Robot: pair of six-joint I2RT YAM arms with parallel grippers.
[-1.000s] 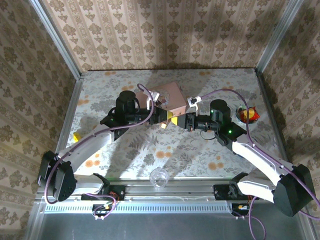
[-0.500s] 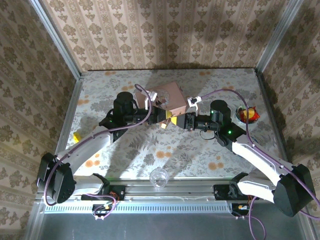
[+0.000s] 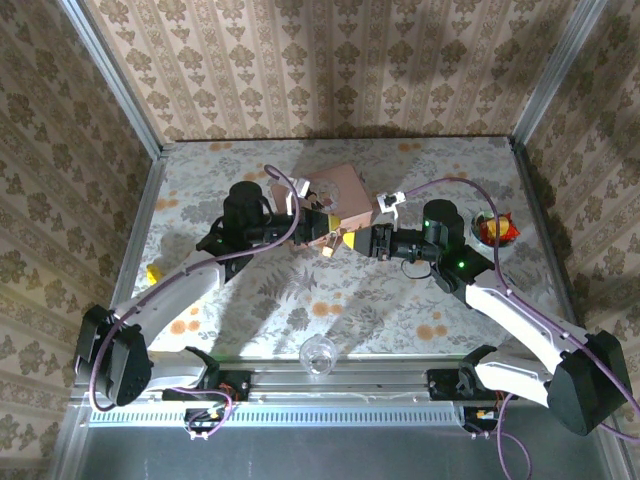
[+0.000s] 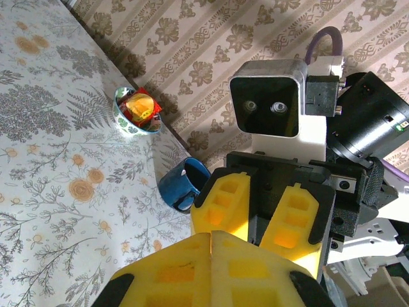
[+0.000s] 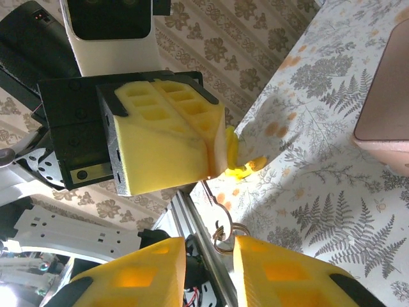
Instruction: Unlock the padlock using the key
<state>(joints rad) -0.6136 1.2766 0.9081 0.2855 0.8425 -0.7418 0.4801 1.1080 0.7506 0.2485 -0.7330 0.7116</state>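
The left end effector (image 5: pixel 208 163) is clamped shut on the key (image 5: pixel 212 203), whose thin silvery shaft juts from its pads, raised above the tabletop (image 5: pixel 319 211). The right end effector (image 5: pixel 209 246) has its fingers slightly parted, either side of a small ring (image 5: pixel 222 248).

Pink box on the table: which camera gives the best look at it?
The top view. There the pink box lies nearly whole, its top face and outline plain, its near edge partly covered. The right wrist view catches a slice of its side at the picture's right border, close but cut off.
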